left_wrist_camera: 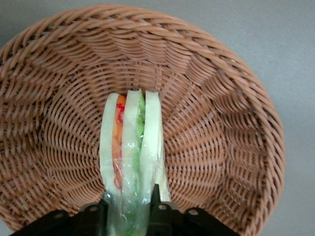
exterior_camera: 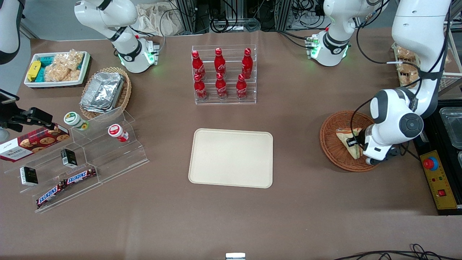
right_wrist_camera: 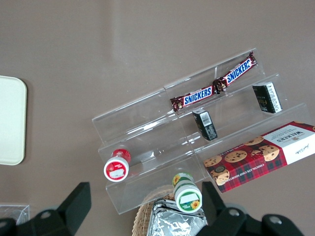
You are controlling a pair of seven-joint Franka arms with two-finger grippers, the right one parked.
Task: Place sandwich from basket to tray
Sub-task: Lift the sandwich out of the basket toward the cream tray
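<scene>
down inside the round reddish-brown wicker basket [left_wrist_camera: 206, 98], my gripper [left_wrist_camera: 129, 209] has its fingers [left_wrist_camera: 156, 200] closed onto the wrapped triangular sandwich [left_wrist_camera: 132, 147], pale bread, green and orange filling. grasp step. next: lift straight up, carry to the cream rectangular tray [exterior_camera: 231, 158].

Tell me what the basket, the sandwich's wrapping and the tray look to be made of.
Basket: woven wicker, reddish-brown and matte, with plaited strands visible. Sandwich: wrapping looks like thin clear plastic film, glossy and wrinkled over the bread. Tray: smooth cream material, probably moulded plastic or fibre, with a dull finish. The gripper is in the basket, fingers on either side of the sandwich.
</scene>
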